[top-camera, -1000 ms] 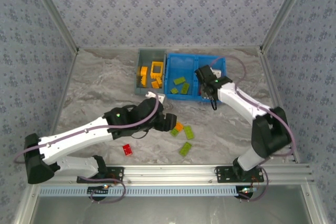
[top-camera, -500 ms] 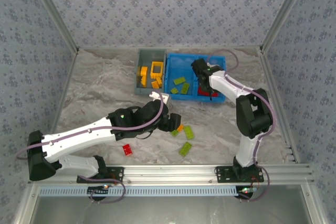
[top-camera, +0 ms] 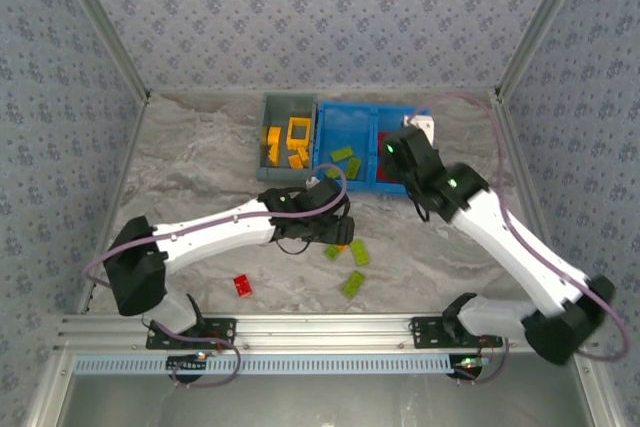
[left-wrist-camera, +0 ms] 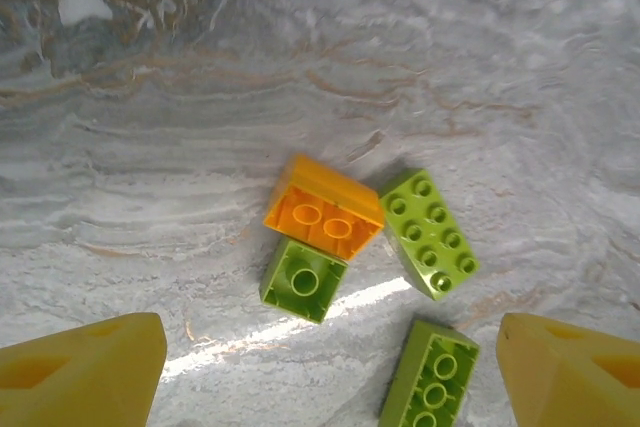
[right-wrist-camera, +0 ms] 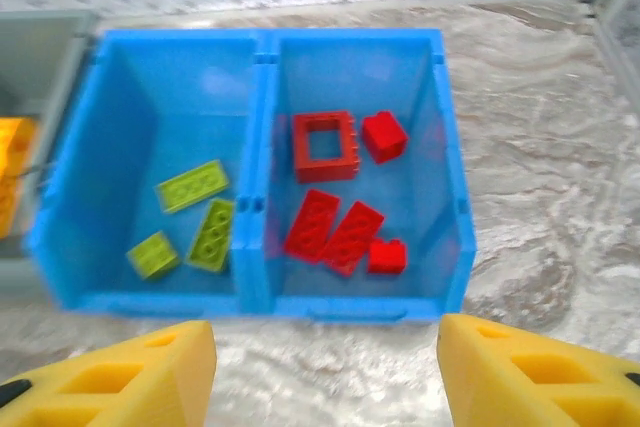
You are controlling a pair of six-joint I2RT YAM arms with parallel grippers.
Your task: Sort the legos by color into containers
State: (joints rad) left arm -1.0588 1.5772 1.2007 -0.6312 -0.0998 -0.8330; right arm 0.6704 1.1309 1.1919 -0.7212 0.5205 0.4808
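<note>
Left wrist: half-visible lowest green brick point(left-wrist-camera: 432, 372)

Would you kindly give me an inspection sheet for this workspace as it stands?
Surface: grey marbled table.
Job's things: yellow bricks in grey bin; green bricks in blue bin left compartment, red bricks in right; on table: orange brick, three loose green bricks, loose red brick.
Clutter: nothing seen.
Grippers: left pincer open over loose bricks; right pincer open before blue bin.
Cables: purple cables along both arms.
Surroundings: patterned walls, metal frame.
</note>
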